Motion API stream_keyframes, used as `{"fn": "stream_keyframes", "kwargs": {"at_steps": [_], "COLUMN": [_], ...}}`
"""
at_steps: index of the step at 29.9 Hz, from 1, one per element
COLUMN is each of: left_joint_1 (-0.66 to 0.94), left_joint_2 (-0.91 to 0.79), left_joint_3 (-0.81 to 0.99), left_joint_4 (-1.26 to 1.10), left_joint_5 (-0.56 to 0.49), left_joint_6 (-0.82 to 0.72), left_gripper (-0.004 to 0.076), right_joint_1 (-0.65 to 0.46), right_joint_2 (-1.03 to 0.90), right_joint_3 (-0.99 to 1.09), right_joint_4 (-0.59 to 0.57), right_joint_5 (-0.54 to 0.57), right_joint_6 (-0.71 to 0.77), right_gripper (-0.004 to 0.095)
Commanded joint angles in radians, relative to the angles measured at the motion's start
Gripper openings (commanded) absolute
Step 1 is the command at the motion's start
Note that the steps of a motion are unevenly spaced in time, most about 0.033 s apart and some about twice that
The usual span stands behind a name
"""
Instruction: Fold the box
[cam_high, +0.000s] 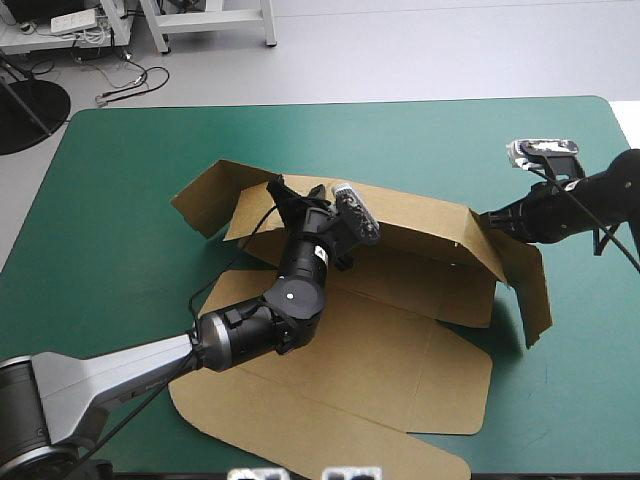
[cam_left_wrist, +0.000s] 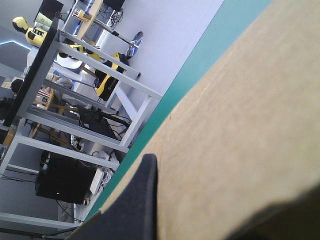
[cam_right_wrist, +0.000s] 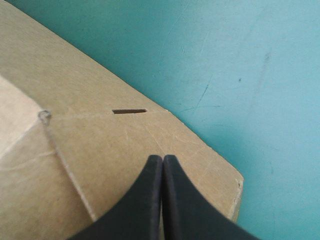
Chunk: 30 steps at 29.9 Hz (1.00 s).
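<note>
Brown box (cam_high: 385, 350) half-formed: far wall raised, near flaps flat; left pincer (cam_high: 285, 192) clamps wall, right pincer (cam_right_wrist: 162, 159) closed, empty, against it.

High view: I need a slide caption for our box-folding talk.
Left gripper pinches the raised rear wall of the box; right gripper, shut, meets its right corner.

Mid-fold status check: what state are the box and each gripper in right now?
box: partly folded, far wall raised, near panels flat on the teal-green cover.
left gripper: shut on the box, clamping the raised far wall.
right gripper: shut, fingers meeting in a point over the right end flap, no board between them.
</note>
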Motion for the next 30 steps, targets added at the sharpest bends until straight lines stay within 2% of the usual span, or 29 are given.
{"fn": "stream_keyframes", "kwargs": {"at_steps": [1, 7, 10, 17, 26, 30], "left_joint_1": [-0.003, -0.003, -0.003, 0.032, 0.054, 0.054], "left_joint_2": [-0.044, -0.044, -0.044, -0.042, -0.042, -0.042], "left_joint_3": [-0.031, -0.031, -0.031, -0.061, -0.075, -0.075], "left_joint_4": [0.039, 0.023, 0.023, -0.096, -0.125, -0.122], "left_joint_5": [0.049, 0.026, 0.000, 0.005, 0.003, 0.003], "left_joint_6": [-0.015, 0.162, 0.236, 0.248, 0.308, 0.325], "left_gripper": [-0.0009, -0.0009, -0.0009, -0.0010, -0.0010, -0.0010], "right_joint_1": [0.000, 0.000, 0.000, -0.002, -0.002, -0.002], "right_joint_2": [-0.069, -0.079, -0.079, -0.070, 0.115, 0.189], "right_joint_3": [-0.017, -0.020, -0.020, -0.034, -0.211, -0.304], "right_joint_4": [-0.006, -0.156, -0.163, -0.177, -0.145, -0.106], "right_joint_5": [-0.028, -0.224, -0.269, -0.376, -0.277, -0.182], "right_joint_6": [0.011, 0.131, 0.142, 0.162, 0.162, 0.136], "right_gripper": [-0.0020, -0.0020, -0.0020, -0.0020, -0.0020, -0.0020]}}
